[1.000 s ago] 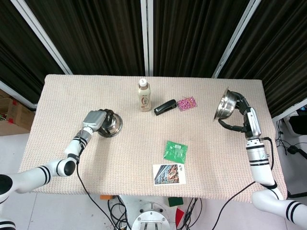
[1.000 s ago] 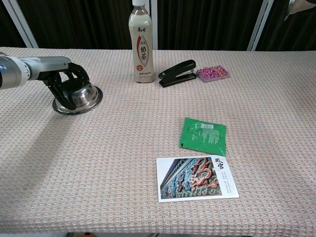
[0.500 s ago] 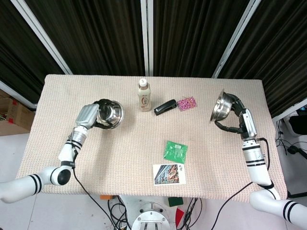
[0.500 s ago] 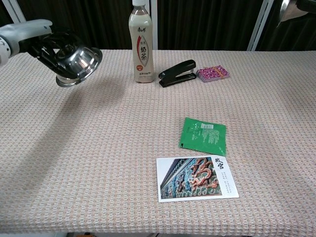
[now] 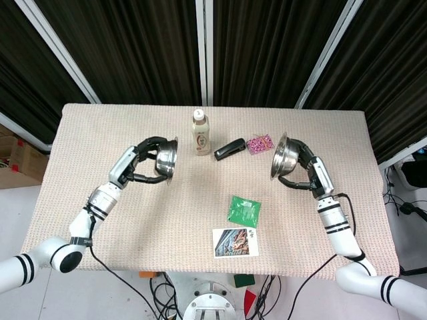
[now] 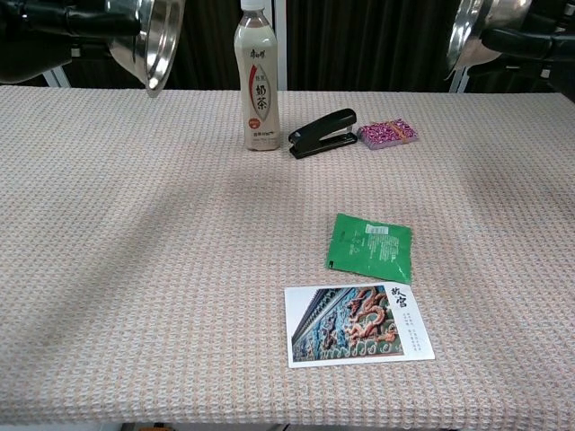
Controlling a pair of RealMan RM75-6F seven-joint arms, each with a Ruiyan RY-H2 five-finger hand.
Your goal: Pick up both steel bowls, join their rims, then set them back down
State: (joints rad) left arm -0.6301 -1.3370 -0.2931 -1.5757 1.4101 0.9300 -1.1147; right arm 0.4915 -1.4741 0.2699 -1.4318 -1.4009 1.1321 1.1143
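Note:
My left hand (image 5: pixel 142 162) grips a steel bowl (image 5: pixel 167 158) in the air, tipped on its side with the rim facing right. The same left bowl (image 6: pixel 148 36) shows at the top left of the chest view. My right hand (image 5: pixel 305 168) holds the second steel bowl (image 5: pixel 281 157) aloft, also on its side, its rim facing left. That right bowl (image 6: pixel 474 32) sits at the top right of the chest view. The two rims face each other across a wide gap over the table's middle.
A tea bottle (image 5: pixel 201 132) stands at the back centre, with a black stapler (image 5: pixel 229 149) and a pink packet (image 5: pixel 260 143) to its right. A green sachet (image 5: pixel 243 211) and a picture card (image 5: pixel 235 241) lie near the front edge of the woven tablecloth (image 5: pixel 80 153).
The left bowl came off the table, rose and turned onto its side. Both hands have carried their bowls inward toward the table's middle, narrowing the gap between the rims.

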